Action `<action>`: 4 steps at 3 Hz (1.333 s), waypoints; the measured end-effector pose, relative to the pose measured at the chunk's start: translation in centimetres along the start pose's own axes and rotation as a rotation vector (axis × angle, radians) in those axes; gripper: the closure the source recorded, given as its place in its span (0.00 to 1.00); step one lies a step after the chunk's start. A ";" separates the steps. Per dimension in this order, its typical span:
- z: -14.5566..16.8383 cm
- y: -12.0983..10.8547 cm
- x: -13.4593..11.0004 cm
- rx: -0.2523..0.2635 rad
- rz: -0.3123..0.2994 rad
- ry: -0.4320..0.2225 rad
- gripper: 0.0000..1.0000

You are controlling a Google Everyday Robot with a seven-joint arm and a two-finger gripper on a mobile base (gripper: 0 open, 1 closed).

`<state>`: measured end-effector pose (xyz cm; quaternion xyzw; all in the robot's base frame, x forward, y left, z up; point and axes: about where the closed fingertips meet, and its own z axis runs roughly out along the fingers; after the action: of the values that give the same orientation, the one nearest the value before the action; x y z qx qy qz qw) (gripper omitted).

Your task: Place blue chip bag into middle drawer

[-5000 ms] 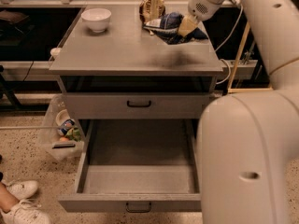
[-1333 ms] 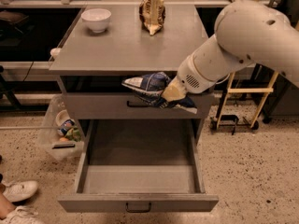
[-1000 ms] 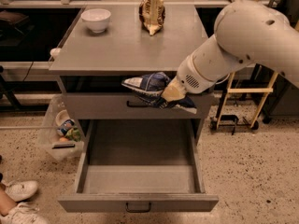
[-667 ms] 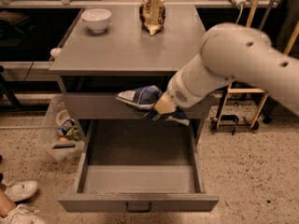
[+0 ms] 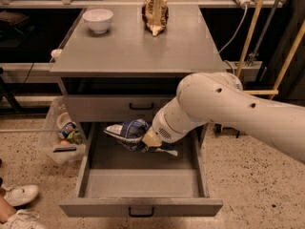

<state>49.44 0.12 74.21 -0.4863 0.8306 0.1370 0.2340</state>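
Note:
The blue chip bag (image 5: 129, 132) is a crinkly dark-blue foil bag with white patches. My gripper (image 5: 145, 141) is shut on it and holds it over the back half of the open middle drawer (image 5: 143, 182), above the grey floor. The bag lies roughly level, its free end pointing left. The drawer is pulled fully out, with a small dark bar handle on its front. My white arm comes in from the right and hides the drawer's right rear corner.
The upper drawer front (image 5: 119, 108) with a black handle is closed. On the cabinet top stand a white bowl (image 5: 98, 20) and a brown-and-tan upright bag (image 5: 155, 14). A clear bin (image 5: 62, 137) of items sits on the floor at left. White shoes (image 5: 16, 197) show at bottom left.
My gripper has carried the blue chip bag from the cabinet top down past the upper drawer front and into the open middle drawer's space, moving lower and leftward.

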 end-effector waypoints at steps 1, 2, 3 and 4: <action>4.7 1.1 -0.2 -0.035 0.004 0.004 1.00; 12.2 0.2 -1.5 -0.033 0.031 -0.020 1.00; 12.1 0.2 -1.5 -0.034 0.031 -0.019 1.00; 13.2 -1.5 3.1 -0.029 0.111 -0.035 1.00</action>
<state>52.80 3.11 61.38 -0.4404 0.8500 0.1703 0.2335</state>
